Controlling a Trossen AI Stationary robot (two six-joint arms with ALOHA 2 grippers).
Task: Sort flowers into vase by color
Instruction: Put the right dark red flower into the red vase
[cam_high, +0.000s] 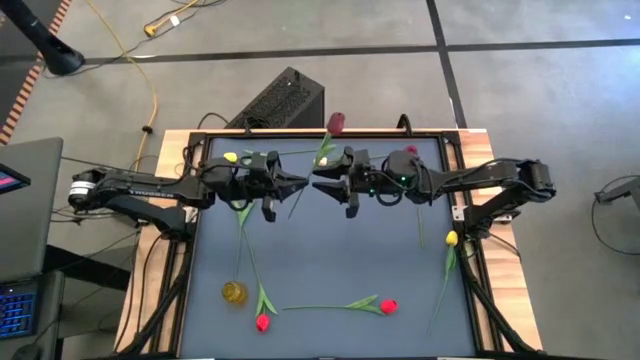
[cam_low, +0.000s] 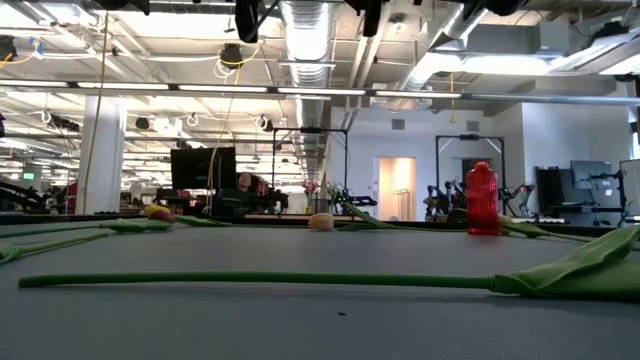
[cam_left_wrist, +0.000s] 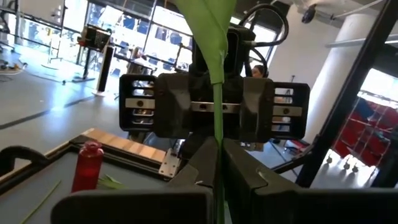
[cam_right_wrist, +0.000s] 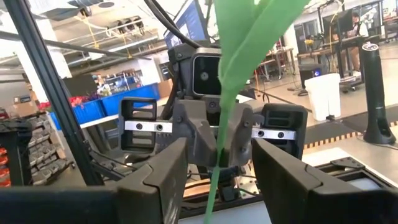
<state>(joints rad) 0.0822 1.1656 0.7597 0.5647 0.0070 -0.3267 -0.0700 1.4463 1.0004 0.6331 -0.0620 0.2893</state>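
Table (cam_high: 330, 250) held loose flowers, two arms met tip to tip above its far half. Left gripper (cam_high: 297, 184) fingers (cam_left_wrist: 249, 183) were shut tight on dark red tulip (cam_high: 336, 123) stem. Right gripper (cam_high: 322, 186) fingers (cam_right_wrist: 292, 180) stood apart around same stem, not pinching. Red vase (cam_high: 410, 152) sat behind right wrist
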